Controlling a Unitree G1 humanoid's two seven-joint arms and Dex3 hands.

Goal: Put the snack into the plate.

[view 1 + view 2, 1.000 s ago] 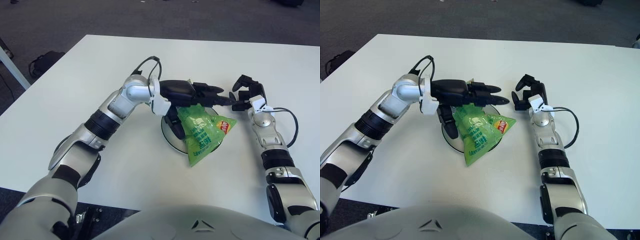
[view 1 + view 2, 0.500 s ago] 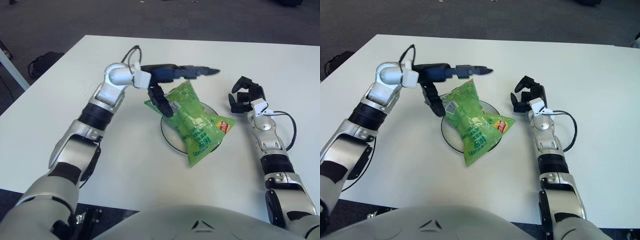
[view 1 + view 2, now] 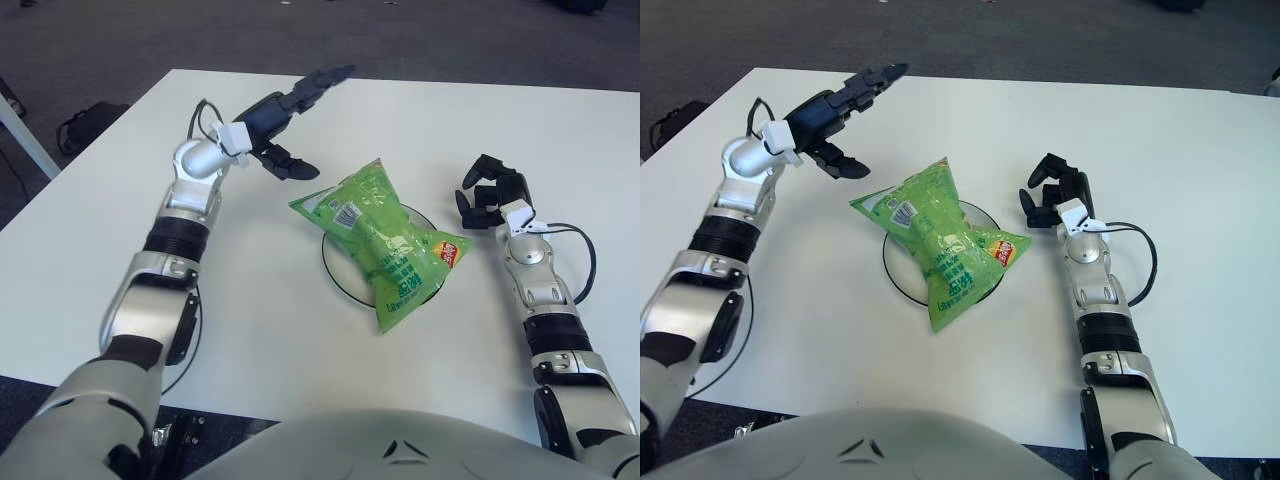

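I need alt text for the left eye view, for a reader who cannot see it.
A green snack bag lies across a round plate on a white table. The left hand, open, shows up and left of it; the right hand, curled, shows right of it.

A white table [image 3: 300, 330] carries everything, its far edge meeting dark carpet floor [image 3: 150, 40]. A round plate [image 3: 338, 268] with a dark rim lies directly on the tabletop, to the left of the right hand [image 3: 490, 192] and nearer the robot than the left hand [image 3: 285, 125]. A green snack bag [image 3: 385, 245] lies across the plate, its ends overhanging the rim. A thin black cable [image 3: 583, 250] loops onto the tabletop just right of the right wrist.
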